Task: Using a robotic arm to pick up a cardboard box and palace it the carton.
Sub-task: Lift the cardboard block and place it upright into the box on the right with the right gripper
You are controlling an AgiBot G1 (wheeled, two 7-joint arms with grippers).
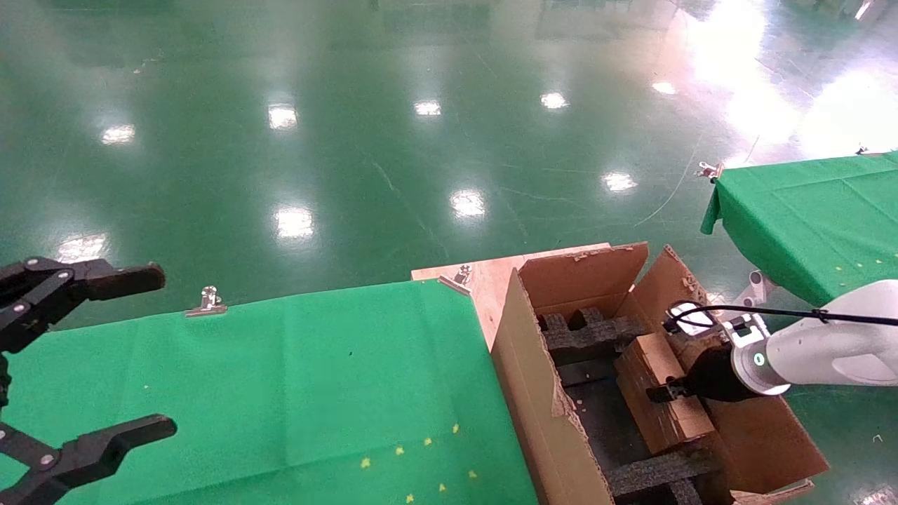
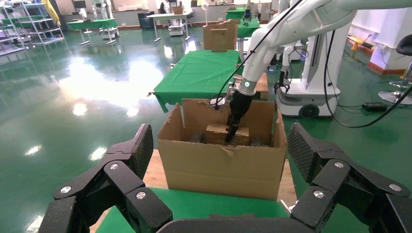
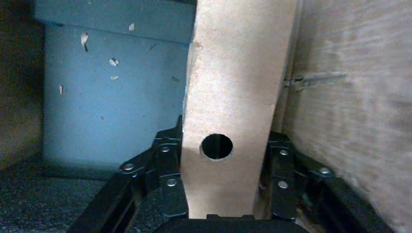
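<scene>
My right gripper (image 1: 666, 391), on the white robotic arm (image 1: 828, 347), reaches down into the carton (image 1: 533, 393) and is letting go of the cardboard box (image 1: 659, 393). In the right wrist view the black fingers (image 3: 170, 160) are opening at both sides of the cardboard box (image 3: 233, 87), whose round hole faces the camera. The left wrist view shows the cardboard box (image 2: 227, 132) inside the carton (image 2: 221, 162), near its far wall, with black foam inserts (image 1: 589, 330) beside it. My left gripper (image 1: 140, 354) hangs open over the left end of the green table, holding nothing.
The carton stands on a wooden board (image 1: 484, 277) at the right end of the green-clothed table (image 1: 280, 393). A second green table (image 1: 807, 217) is at the far right. A metal clip (image 1: 208, 301) holds the cloth's far edge. The carton's inner wall (image 3: 350, 121) is close beside the box.
</scene>
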